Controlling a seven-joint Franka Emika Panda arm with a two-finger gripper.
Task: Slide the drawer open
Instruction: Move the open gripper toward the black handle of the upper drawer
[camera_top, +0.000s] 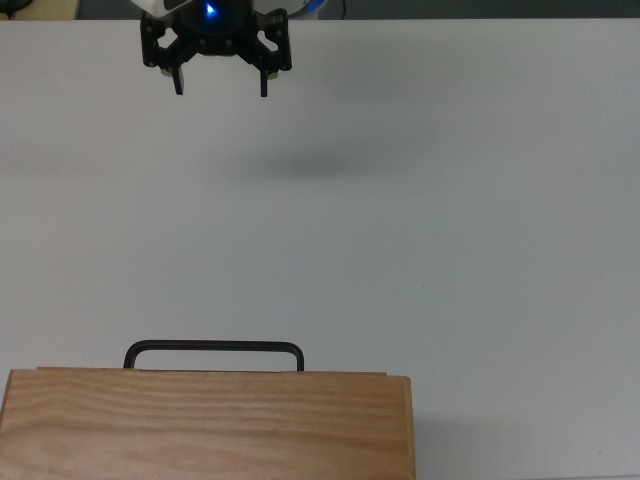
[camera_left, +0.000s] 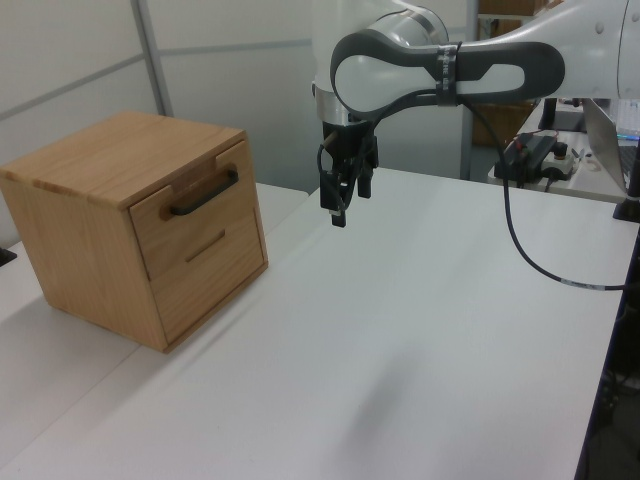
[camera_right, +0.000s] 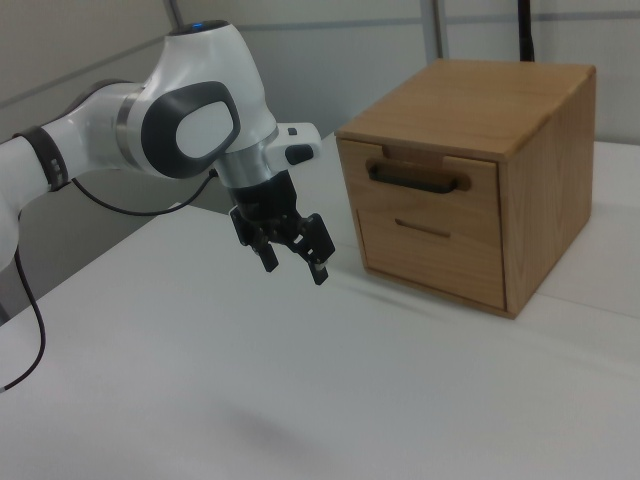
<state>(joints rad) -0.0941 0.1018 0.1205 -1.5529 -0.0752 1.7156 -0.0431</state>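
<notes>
The drawer (camera_right: 430, 202) is the upper front panel of a light wooden cabinet (camera_right: 470, 100), and it sits flush with the cabinet face. A thin black bar handle (camera_right: 418, 180) crosses it. In the left view the drawer (camera_left: 222, 208) and its handle (camera_left: 205, 193) face right. The top view shows only the handle (camera_top: 213, 349) jutting past the cabinet top (camera_top: 205, 425). My gripper (camera_top: 221, 88) hangs open and empty above the table, well away from the handle. It also shows in the left view (camera_left: 340, 208) and the right view (camera_right: 295, 268).
The white table (camera_top: 450, 220) carries the cabinet. A shallow recess (camera_right: 421, 229) marks a lower panel beneath the drawer. A black cable (camera_left: 525, 250) trails from the arm, and desk clutter (camera_left: 540, 155) stands beyond the table's far edge in the left view.
</notes>
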